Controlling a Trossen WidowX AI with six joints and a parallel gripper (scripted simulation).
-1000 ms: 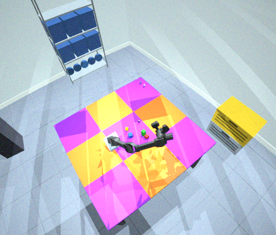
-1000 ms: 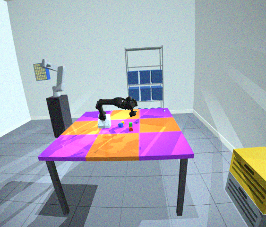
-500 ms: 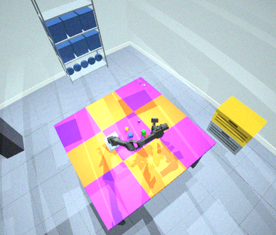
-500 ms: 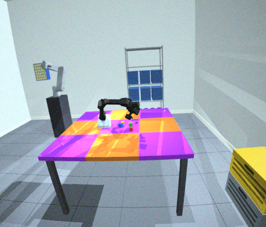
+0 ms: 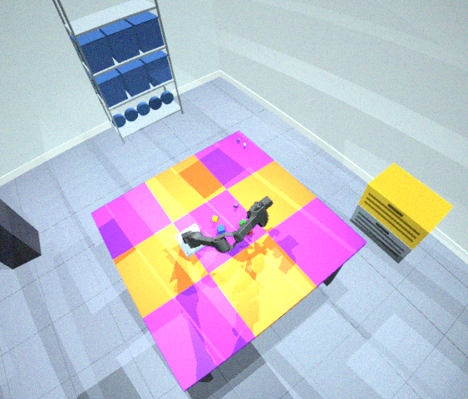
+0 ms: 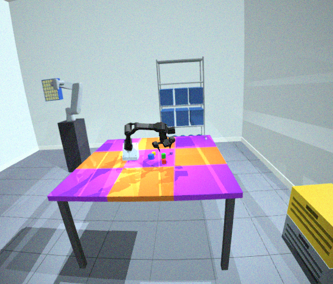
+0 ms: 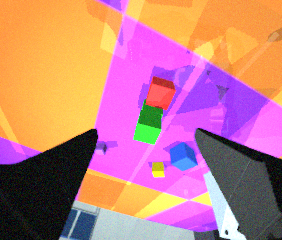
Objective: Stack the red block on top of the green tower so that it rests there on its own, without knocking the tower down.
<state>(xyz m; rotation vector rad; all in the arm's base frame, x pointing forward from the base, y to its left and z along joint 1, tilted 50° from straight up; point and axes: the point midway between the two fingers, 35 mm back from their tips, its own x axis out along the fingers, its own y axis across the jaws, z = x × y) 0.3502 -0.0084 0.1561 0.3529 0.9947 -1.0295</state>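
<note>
Here the hand [image 7: 146,137] hangs wide open and empty; the red block [image 7: 160,93] lies toward twelve o'clock, seemingly touching the green tower [image 7: 149,124].

Red block [image 7: 160,93]: small cube resting flat on the magenta table square, just beside the green tower [image 7: 149,123]. Green tower: upright stack of green cubes, standing intact near the table's centre.
</note>
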